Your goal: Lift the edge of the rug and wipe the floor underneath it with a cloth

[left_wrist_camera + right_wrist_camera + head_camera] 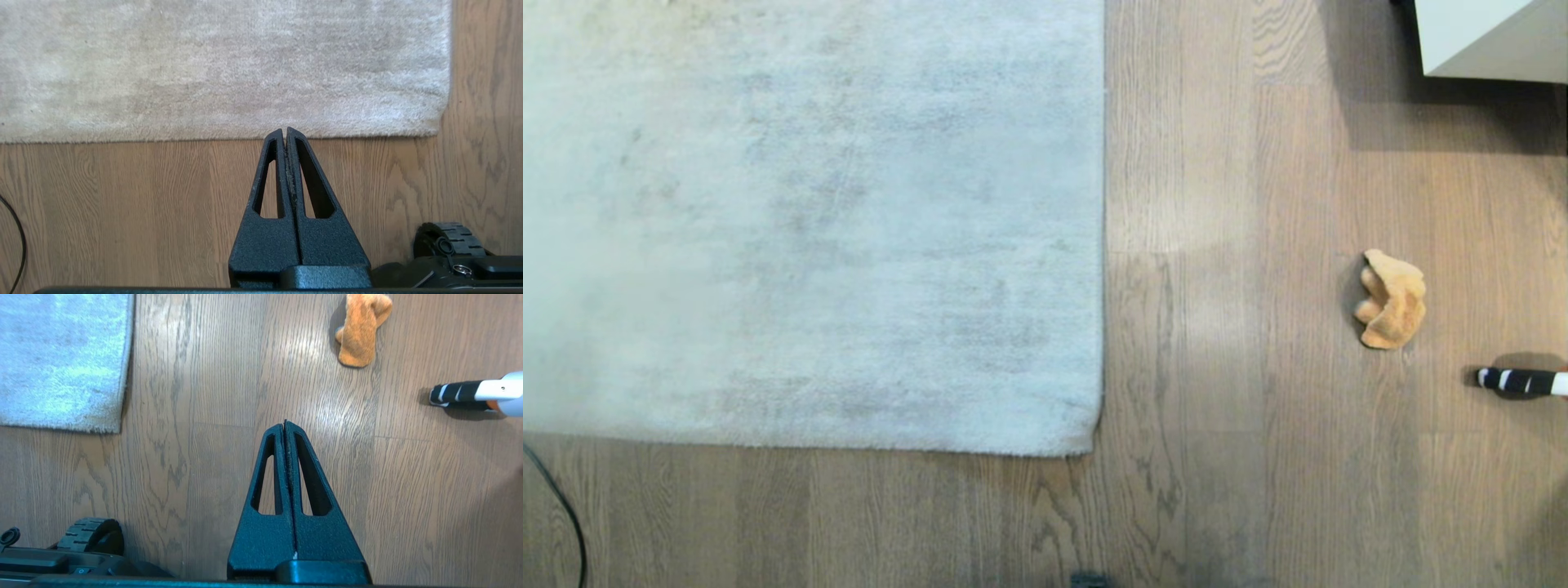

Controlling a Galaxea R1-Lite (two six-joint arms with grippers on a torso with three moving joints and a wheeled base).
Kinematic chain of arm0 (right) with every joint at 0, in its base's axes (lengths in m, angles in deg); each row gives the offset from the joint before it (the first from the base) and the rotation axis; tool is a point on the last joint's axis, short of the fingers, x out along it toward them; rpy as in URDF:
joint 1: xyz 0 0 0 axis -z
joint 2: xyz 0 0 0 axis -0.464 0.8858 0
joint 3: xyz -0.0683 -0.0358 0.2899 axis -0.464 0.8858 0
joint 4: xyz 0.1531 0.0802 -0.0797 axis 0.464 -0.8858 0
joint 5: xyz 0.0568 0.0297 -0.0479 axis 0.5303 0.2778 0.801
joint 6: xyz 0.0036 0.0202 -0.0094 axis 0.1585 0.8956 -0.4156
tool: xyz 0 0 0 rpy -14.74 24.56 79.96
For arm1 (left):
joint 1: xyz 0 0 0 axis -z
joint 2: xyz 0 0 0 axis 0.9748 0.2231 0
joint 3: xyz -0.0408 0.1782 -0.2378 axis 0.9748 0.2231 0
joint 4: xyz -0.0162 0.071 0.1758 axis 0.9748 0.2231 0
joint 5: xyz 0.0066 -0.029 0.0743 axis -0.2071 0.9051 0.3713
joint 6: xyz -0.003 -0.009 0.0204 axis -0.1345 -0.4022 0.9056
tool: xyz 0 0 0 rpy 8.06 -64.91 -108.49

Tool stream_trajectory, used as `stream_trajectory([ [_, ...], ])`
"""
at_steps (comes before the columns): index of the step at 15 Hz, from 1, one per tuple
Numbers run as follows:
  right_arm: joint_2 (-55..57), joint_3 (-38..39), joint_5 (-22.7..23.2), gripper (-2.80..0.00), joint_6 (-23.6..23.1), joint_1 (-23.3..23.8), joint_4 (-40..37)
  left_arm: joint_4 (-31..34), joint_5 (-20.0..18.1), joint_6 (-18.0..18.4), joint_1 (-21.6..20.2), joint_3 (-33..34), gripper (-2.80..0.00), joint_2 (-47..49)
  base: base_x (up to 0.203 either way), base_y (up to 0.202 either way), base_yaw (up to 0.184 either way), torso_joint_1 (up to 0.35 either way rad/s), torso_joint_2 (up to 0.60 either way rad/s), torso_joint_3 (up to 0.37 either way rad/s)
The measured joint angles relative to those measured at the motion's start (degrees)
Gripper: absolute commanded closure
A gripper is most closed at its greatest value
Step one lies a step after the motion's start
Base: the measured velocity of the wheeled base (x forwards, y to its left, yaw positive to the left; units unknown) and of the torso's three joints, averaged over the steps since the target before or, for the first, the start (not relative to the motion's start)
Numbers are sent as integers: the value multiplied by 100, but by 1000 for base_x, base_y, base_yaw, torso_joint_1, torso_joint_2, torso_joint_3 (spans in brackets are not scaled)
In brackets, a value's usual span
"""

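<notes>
Both hands, left (pixel 284 131) and right (pixel 284 424), pressed together, empty; fluffy orange cloth (pixel 1393 300) crumpled on wood-grain floor (pixel 1217 367).

Bare floor (pixel 1217 327) separates the rug edge (pixel 1101 245) from the cloth (pixel 1393 300); a striped handle (pixel 1521 381) lies nearby.

Rug (pixel 809 220) ran off head view's top and left edges; only one rounded corner showed. Black-and-white striped object (pixel 1521 381) cut off at right edge, identity unclear. Pale furniture piece (pixel 1490 37) clipped at top right corner. Black cable (pixel 560 506) left frame at lower left. Neither arm visible in head view. Robot base wheel (pixel 447 239) partly hidden in left wrist view.
</notes>
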Motion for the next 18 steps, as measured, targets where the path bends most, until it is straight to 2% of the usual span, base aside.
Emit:
stream_trajectory([
  [18,0,0,0,0,0,0,0,2,43,-16,0,0,0,0,0,0,0,4,3,202],
])
